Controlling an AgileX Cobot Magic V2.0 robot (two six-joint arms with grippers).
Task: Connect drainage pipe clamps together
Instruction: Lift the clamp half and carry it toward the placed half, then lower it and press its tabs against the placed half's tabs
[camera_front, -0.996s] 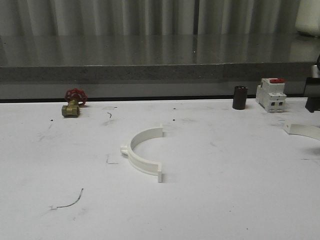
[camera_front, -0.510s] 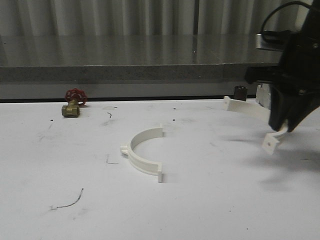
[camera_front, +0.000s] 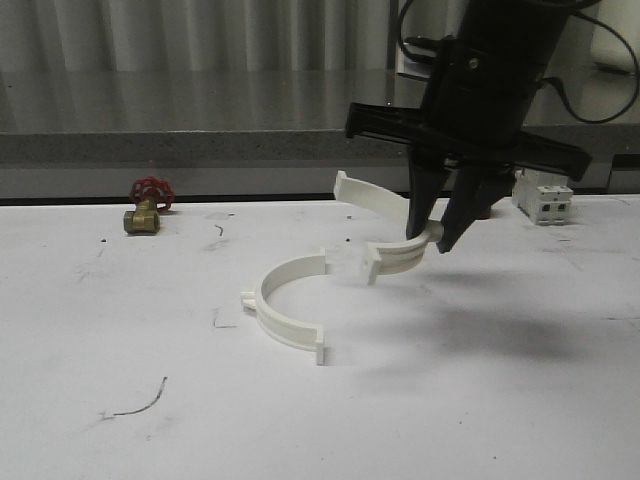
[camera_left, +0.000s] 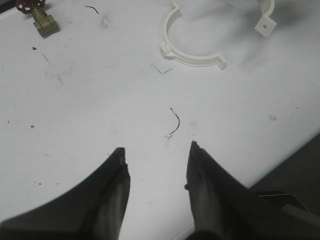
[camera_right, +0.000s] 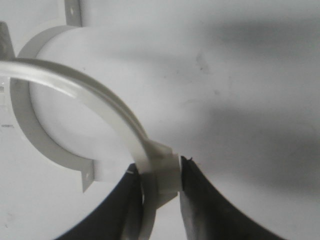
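Note:
One white half-ring drainage pipe clamp (camera_front: 275, 315) lies flat on the white table, its open side facing right. The second clamp half (camera_front: 385, 205) hangs in the air just right of it and above it, tilted, its near tab close to the lying half's far tab. My right gripper (camera_front: 428, 240) is shut on that raised half near its middle, seen close up as the gripper (camera_right: 159, 172) pinching the band (camera_right: 100, 95) over the lying half (camera_right: 35, 135). My left gripper (camera_left: 156, 152) stands open over bare table, well short of the lying clamp (camera_left: 192, 59).
A brass valve with a red handwheel (camera_front: 147, 205) sits at the back left. A white breaker with a red top (camera_front: 545, 200) stands at the back right. A grey ledge (camera_front: 200, 145) runs behind the table. The table's front edge (camera_left: 295, 160) lies beside my left gripper.
The right arm came in from the right: one second ago the second half lay at the table's far right, then it was lifted and carried left to the lying half.

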